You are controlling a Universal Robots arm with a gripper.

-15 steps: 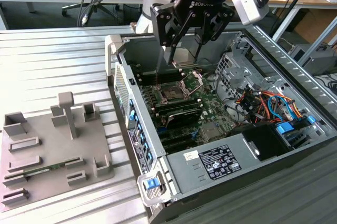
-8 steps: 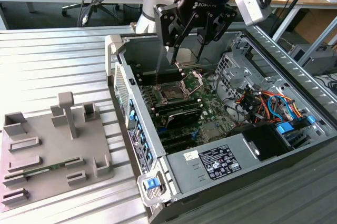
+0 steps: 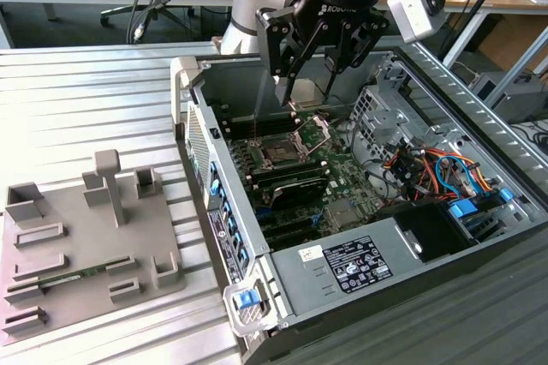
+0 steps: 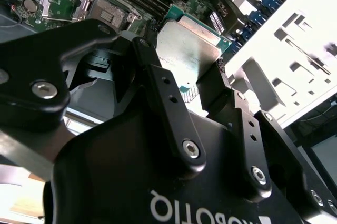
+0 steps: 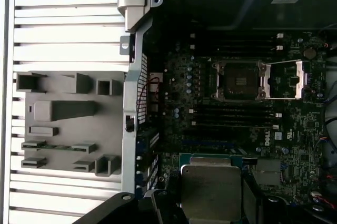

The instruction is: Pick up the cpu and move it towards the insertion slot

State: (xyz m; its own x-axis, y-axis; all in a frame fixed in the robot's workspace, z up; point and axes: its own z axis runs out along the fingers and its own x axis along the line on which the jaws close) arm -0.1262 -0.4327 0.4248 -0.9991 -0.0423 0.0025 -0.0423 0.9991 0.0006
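Note:
The cpu, a flat square chip with a silvery top, is clamped between my black fingers in both wrist views. My gripper is shut on the cpu and hangs over the motherboard inside the open computer case. The insertion slot lies below and a little toward the exterior view's left of the gripper. Its metal frame is hinged open, and the dark square socket is bare. The chip is well above the board and touches nothing but the fingers.
Long black memory slots run beside the socket. Case walls ring the board; a drive cage and coloured cables stand on the exterior view's right. A grey parts fixture holding a green memory stick lies outside the case.

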